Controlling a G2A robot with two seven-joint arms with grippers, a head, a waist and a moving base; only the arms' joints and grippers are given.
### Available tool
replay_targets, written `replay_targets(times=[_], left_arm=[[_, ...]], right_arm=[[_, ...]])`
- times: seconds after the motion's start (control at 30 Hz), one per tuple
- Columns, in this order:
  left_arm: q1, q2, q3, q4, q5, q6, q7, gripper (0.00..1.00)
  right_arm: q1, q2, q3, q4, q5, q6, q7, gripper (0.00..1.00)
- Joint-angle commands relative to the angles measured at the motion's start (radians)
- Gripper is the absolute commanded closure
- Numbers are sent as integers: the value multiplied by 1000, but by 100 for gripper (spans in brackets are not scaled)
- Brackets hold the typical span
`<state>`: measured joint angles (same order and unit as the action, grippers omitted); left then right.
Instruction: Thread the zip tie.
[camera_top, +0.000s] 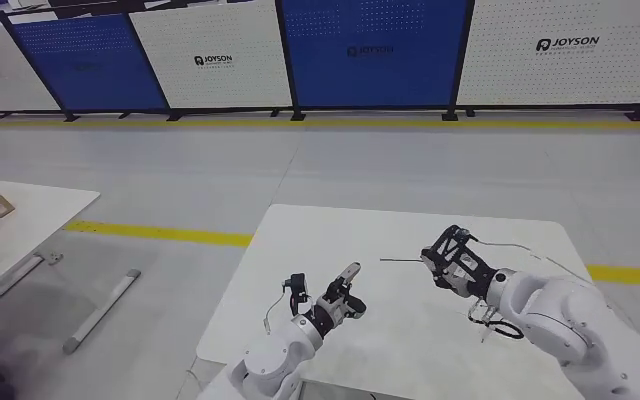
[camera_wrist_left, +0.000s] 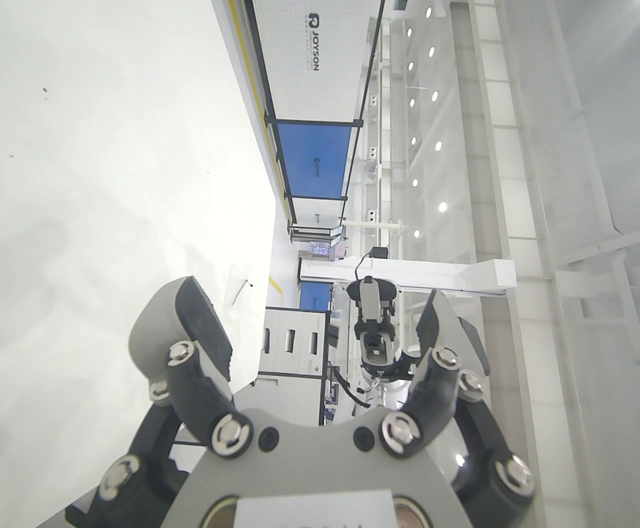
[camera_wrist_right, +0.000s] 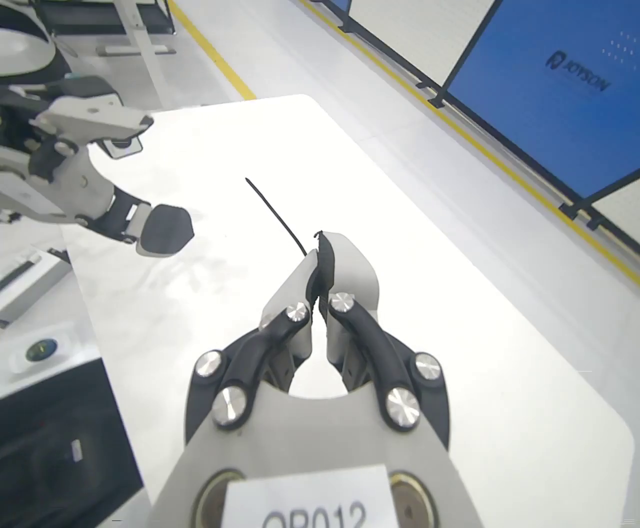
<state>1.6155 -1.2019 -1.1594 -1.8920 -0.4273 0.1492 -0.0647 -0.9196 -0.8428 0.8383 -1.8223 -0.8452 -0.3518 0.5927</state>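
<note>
A thin black zip tie (camera_wrist_right: 275, 215) sticks straight out from my right gripper (camera_wrist_right: 317, 252), which is shut on one end of it. In the top view the right gripper (camera_top: 430, 260) hovers over the right part of the white table (camera_top: 400, 340). The zip tie (camera_top: 400, 260) points left toward the table's middle, its free tip in the air. My left gripper (camera_top: 352, 288) is held above the table's front left, open and holding nothing. Its pads (camera_wrist_left: 205, 320) stand wide apart. The left gripper (camera_wrist_right: 145, 180) sits a short way from the tie's tip, not touching it.
Blue and white partition panels (camera_top: 370, 50) line the far side, and a yellow floor line (camera_top: 160, 233) runs behind the table. A second white table (camera_top: 40, 215) stands at the left. A cable (camera_top: 500, 325) hangs by the right arm.
</note>
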Motion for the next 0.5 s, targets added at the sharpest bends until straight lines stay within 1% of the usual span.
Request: replay_targets(times=[0.0, 0.07, 0.47], left_arm=[[0, 0, 0, 0, 0, 0, 0, 0], [0, 0, 0, 0, 0, 0, 0, 0], [0, 0, 0, 0, 0, 0, 0, 0]], right_arm=[[10, 2, -36, -22, -52, 12, 1, 100], [28, 6, -67, -18, -35, 12, -46, 100], [28, 6, -67, -18, -35, 12, -46, 100]])
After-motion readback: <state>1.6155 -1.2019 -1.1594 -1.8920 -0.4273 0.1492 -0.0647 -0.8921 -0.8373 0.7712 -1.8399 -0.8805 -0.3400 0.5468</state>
